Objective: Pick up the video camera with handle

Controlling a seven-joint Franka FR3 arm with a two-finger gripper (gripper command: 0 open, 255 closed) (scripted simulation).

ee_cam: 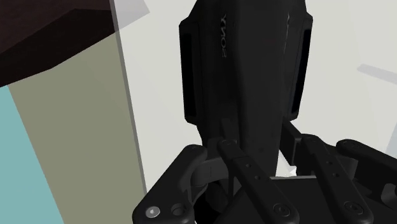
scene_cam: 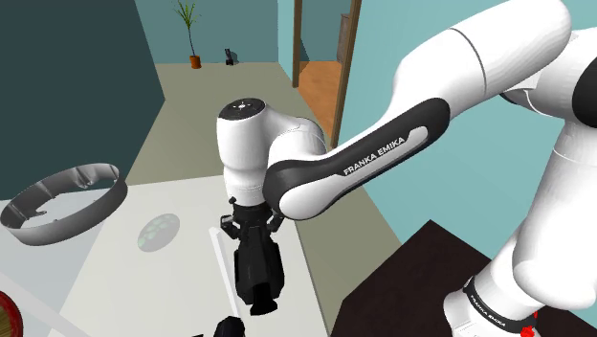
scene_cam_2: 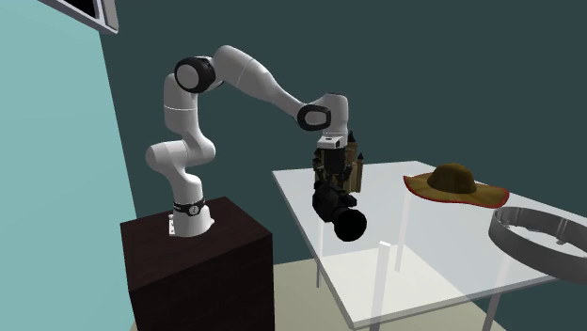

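Observation:
The black video camera (scene_cam: 256, 276) is held roughly level in my gripper (scene_cam: 251, 226), which is shut on its upper part near the handle. In the second exterior view the video camera (scene_cam_2: 341, 202) sits under the gripper (scene_cam_2: 335, 162), by the corner of the pale table (scene_cam_2: 423, 259) closest to the stand, and appears to be off the surface. In the wrist view the camera's long dark body (ee_cam: 245, 70) stretches away from the gripper (ee_cam: 275, 153), with both fingers (ee_cam: 245, 168) clasping it.
A brown hat with a red rim (scene_cam_2: 456, 181) lies on the table's far side. A grey ring-shaped object (scene_cam: 62, 204) rests at one end of the table (scene_cam: 143, 287). A small round disc (scene_cam: 158, 231) lies between the ring and my gripper. The dark stand (scene_cam_2: 202, 268) is beside the table.

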